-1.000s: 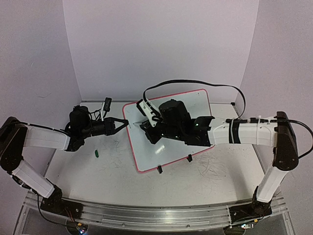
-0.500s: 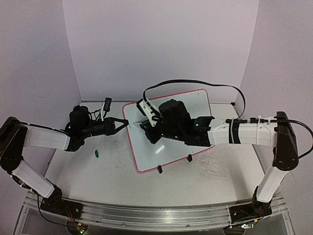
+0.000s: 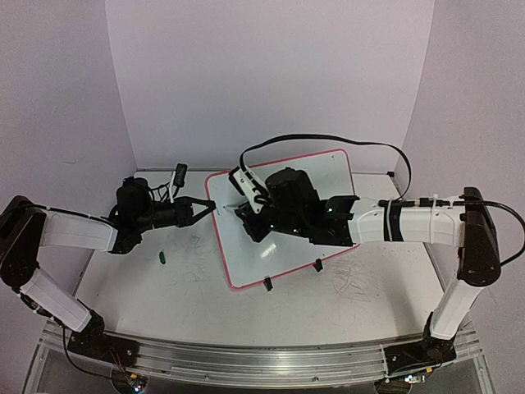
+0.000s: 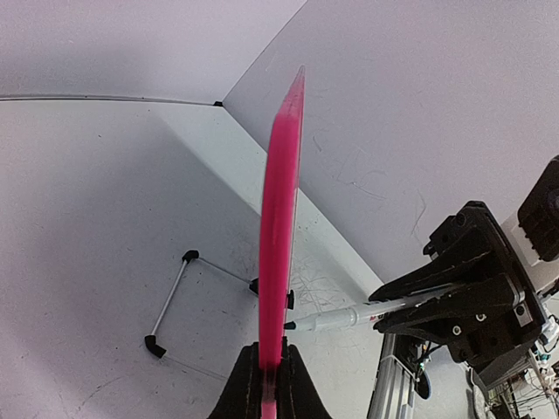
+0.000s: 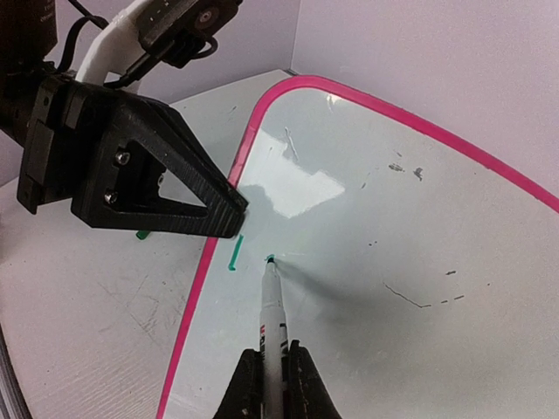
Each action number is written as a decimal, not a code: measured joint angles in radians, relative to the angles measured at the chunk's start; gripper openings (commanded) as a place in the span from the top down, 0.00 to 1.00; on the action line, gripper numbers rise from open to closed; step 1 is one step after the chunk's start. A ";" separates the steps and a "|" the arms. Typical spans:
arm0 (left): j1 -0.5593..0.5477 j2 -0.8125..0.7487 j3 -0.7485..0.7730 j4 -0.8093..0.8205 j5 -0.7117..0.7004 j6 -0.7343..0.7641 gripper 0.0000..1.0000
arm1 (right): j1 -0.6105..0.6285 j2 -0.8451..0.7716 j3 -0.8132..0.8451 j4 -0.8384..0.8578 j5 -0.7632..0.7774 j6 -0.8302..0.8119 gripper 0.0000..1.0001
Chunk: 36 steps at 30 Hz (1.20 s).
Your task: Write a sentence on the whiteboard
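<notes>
The whiteboard (image 3: 246, 258), pink-framed, stands tilted at mid table on two black clip feet (image 3: 267, 284). My left gripper (image 3: 212, 207) is shut on its left edge; the left wrist view shows the frame (image 4: 279, 218) edge-on between the jaws. My right gripper (image 5: 272, 371) is shut on a white marker (image 5: 272, 305) whose green tip touches the board (image 5: 393, 218) near its left edge. One short green stroke (image 5: 235, 253) lies beside the tip. No line of words shows. The marker (image 4: 349, 316) also shows in the left wrist view.
A small green cap (image 3: 163, 257) lies on the table left of the board. Grey scribble marks (image 3: 353, 283) cover the tabletop. A black cable (image 3: 328, 139) arcs over the board's far edge. White walls close in the back and sides.
</notes>
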 measured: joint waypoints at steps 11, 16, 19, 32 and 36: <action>0.000 0.000 0.000 0.000 0.000 0.000 1.00 | 0.009 0.011 0.000 -0.006 -0.023 0.015 1.00; 0.000 0.000 0.000 -0.002 0.000 0.000 1.00 | 0.019 0.022 0.000 -0.007 -0.031 0.018 1.00; 0.000 0.000 0.000 -0.002 0.000 0.000 1.00 | 0.022 0.022 0.000 -0.009 -0.030 0.018 1.00; 0.000 0.000 0.000 -0.002 -0.001 0.000 1.00 | 0.024 0.022 0.000 -0.012 -0.020 0.031 1.00; 0.000 0.000 0.000 -0.003 -0.001 0.000 1.00 | 0.024 0.022 -0.008 -0.011 -0.021 0.040 1.00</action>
